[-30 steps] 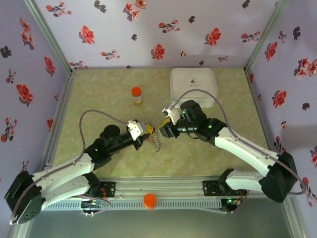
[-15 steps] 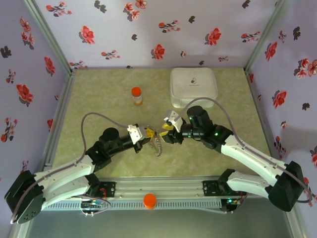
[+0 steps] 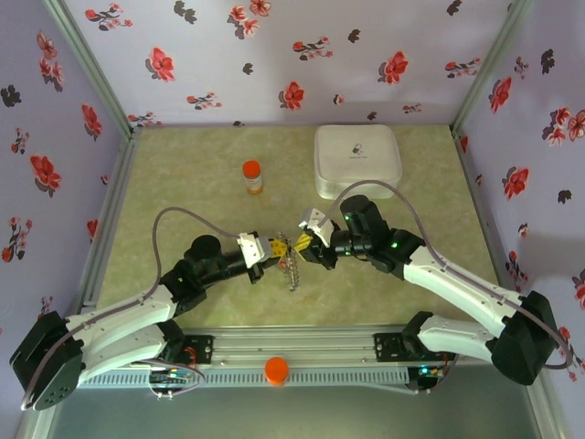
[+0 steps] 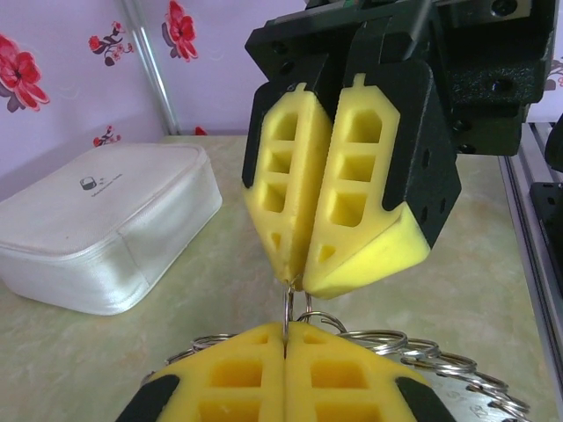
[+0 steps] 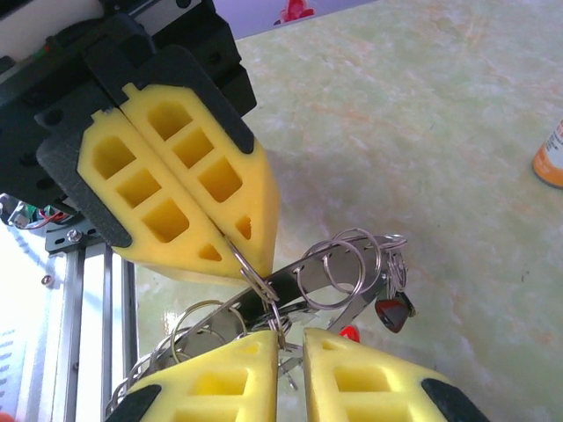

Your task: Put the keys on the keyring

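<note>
Between the two arms, near the middle of the table [image 3: 183, 197], the right gripper [image 3: 307, 241] has drawn in a little toward the left gripper [image 3: 274, 247] since half a second ago, so their tips now nearly meet. The keyring [image 3: 292, 268], which slanted then, now hangs almost straight down below them. The left arm has hardly moved. In the left wrist view, the left gripper's yellow pads [image 4: 237, 374] are pressed together on a thin wire loop at the top of the keyring. The right gripper's tips come down from above and are closing on that same loop, just above the left pads. The rest of the wire loops fan out to the right behind the pads. In the right wrist view, the right gripper's pads [image 5: 220, 387] are still closing on the loop with a clear gap between them, and the left gripper's tips meet it from the upper left. The keys [image 5: 394, 309] dangle from the ring's far end, one dark red head clear and a red bit beside it. The bottle [image 3: 252, 176] and case [image 3: 357, 160] stand well apart, farther back.
</note>
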Robot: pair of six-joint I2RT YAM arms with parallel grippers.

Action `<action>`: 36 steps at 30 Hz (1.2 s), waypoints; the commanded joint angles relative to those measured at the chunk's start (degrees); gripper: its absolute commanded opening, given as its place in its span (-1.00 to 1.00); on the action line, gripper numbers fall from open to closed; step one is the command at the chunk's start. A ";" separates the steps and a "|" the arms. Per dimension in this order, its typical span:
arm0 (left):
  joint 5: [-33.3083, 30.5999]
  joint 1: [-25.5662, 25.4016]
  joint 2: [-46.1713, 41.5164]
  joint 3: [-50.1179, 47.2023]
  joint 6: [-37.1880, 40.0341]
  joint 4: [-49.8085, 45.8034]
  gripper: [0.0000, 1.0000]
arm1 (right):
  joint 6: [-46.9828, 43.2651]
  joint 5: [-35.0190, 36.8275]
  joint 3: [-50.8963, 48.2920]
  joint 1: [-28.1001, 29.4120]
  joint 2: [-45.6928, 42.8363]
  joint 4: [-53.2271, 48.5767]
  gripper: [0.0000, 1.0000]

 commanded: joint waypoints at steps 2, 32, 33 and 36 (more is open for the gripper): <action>1.35 -0.36 -0.20 0.03 1.45 4.39 -1.00 | -1.98 -2.03 2.14 -0.10 0.67 -2.23 -0.80; 3.94 -0.36 0.39 0.65 1.08 4.21 -1.00 | -2.19 -2.12 2.41 -0.08 0.85 -3.22 -1.00; 4.11 -0.41 0.38 0.64 0.93 4.40 -1.00 | -2.42 -1.72 2.41 -0.09 1.20 -3.65 -1.00; 4.88 -0.36 0.39 0.19 -0.12 6.41 -1.00 | -3.72 -0.88 2.76 -0.09 3.15 -5.67 -1.00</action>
